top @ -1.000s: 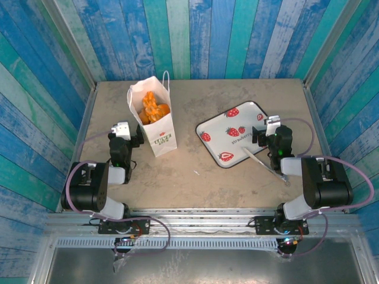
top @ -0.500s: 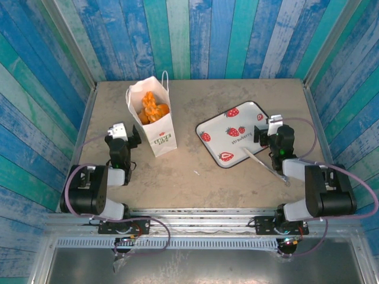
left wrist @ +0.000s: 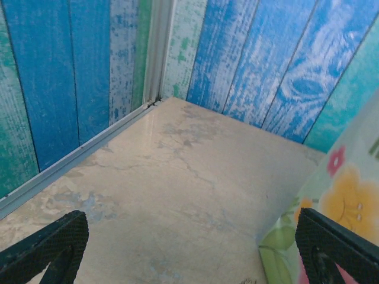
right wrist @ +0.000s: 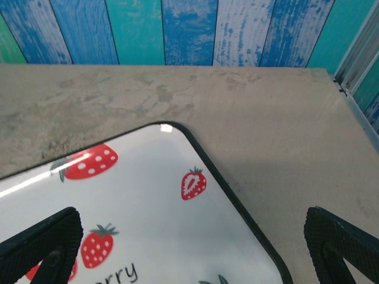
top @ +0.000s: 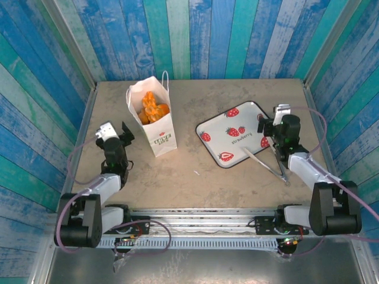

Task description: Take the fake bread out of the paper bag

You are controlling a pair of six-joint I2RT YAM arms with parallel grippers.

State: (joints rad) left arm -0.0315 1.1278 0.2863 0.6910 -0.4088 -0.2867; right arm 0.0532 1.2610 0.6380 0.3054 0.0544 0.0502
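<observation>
Two claws, both with jaws apart and holding nothing. Left claw (top: 123, 134) is well above the worktop (top: 195, 171), just left of the bag (top: 161, 139). Right claw (top: 267, 129) is at the right edge of the tray (top: 247, 121).

Bread (top: 153, 107) is piled inside the upright bag, whose mouth is open.

My plan: brace the bag wall with the left claw so it cannot tip. Then reach in from above and lift one piece at a time.

Count: one bag, one tray, one pair of tongs (top: 265, 165) near the tray's corner. Bread: perhaps three or four pieces showing; the pile is too small to separate.
</observation>
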